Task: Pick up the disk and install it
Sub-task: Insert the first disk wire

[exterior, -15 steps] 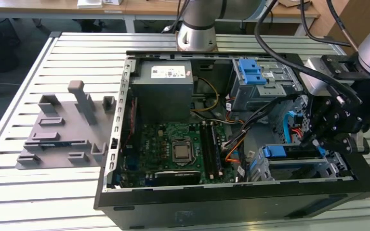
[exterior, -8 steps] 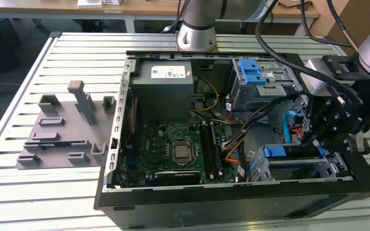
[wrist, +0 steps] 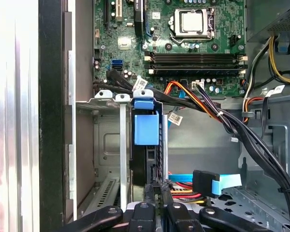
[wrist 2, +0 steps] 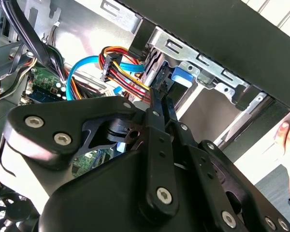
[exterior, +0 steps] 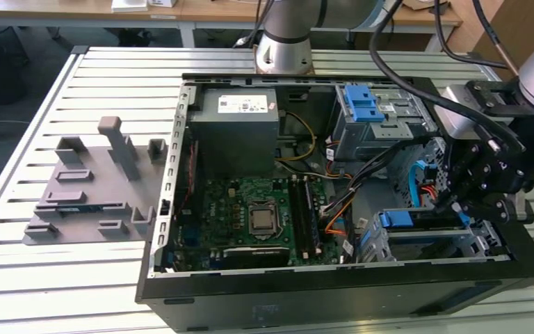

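Observation:
The disk [wrist: 146,129] stands on edge in the lower drive bay [wrist: 106,145] of the open computer case [exterior: 341,292], its blue carrier rail facing out. In the exterior view the disk [exterior: 399,219] sits at the case's near right corner, and my gripper [exterior: 452,205] hangs right over it. In both wrist views the fingers come together on the disk's thin edge: the gripper [wrist: 158,186] looks shut on it in the first wrist view. In the second wrist view the gripper [wrist 2: 159,94] sits beside the blue rail of the disk [wrist 2: 181,77].
Orange and blue cables [wrist: 203,183] run close beside the bay. The motherboard [exterior: 258,216] fills the case's middle, a grey power supply box [exterior: 239,122] stands behind it, and a cage with blue tabs [exterior: 364,104] is at the back right. A grey fixture [exterior: 91,188] lies on the table. A hand [wrist 2: 287,135] is outside the case.

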Available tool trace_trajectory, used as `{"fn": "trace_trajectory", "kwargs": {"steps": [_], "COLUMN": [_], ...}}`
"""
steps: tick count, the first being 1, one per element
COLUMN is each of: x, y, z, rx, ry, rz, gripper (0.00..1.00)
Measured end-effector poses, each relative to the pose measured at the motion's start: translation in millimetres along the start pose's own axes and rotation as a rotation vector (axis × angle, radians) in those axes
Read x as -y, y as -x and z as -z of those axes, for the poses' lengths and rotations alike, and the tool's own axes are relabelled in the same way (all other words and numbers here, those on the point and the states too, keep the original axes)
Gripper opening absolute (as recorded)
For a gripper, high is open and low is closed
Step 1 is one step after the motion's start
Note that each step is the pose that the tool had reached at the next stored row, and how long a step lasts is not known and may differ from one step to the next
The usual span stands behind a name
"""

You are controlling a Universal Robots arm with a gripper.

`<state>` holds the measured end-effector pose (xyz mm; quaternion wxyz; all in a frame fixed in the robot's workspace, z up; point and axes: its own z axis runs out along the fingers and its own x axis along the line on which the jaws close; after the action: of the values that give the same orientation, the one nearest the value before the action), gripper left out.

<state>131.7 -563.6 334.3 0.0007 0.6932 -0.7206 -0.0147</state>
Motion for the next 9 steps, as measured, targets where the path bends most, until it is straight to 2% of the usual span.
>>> {"fn": "trace_trajectory", "kwargs": {"steps": [9], "x": [0.9], "y": [-0.4], "z": [-0.6], "rx": [-0.0005], "ry": [0.0043], "rz": [-0.002], "gripper": [0.16]}}
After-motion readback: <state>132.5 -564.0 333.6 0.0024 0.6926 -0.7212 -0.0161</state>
